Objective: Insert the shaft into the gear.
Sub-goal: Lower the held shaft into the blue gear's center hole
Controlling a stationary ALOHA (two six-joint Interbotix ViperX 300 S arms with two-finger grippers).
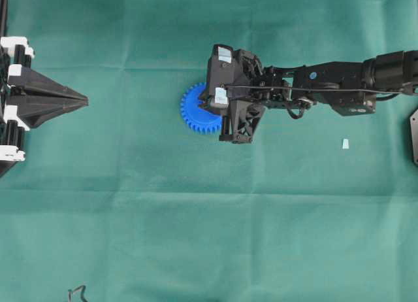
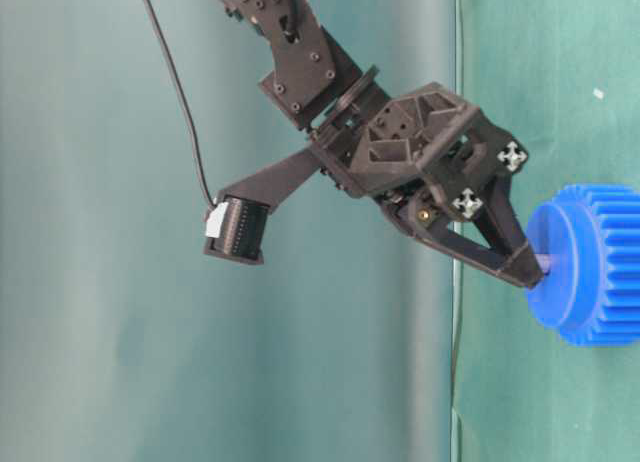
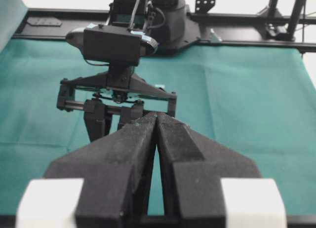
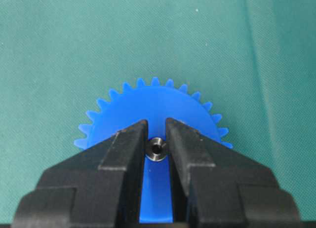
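One silvery shaft [image 4: 157, 150], pinched end-on by the right hand [image 4: 157, 139], meets the toothed blue gear [image 4: 154, 97].

- Overhead view looks straight down, far above the right claw [image 1: 219, 112].
- Right wrist view sits close behind it, sharing the gear [image 4: 153, 109] with the bench-level side view.

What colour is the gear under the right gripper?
Bright blue; the gear shows best in the right wrist view, beneath the right gripper.
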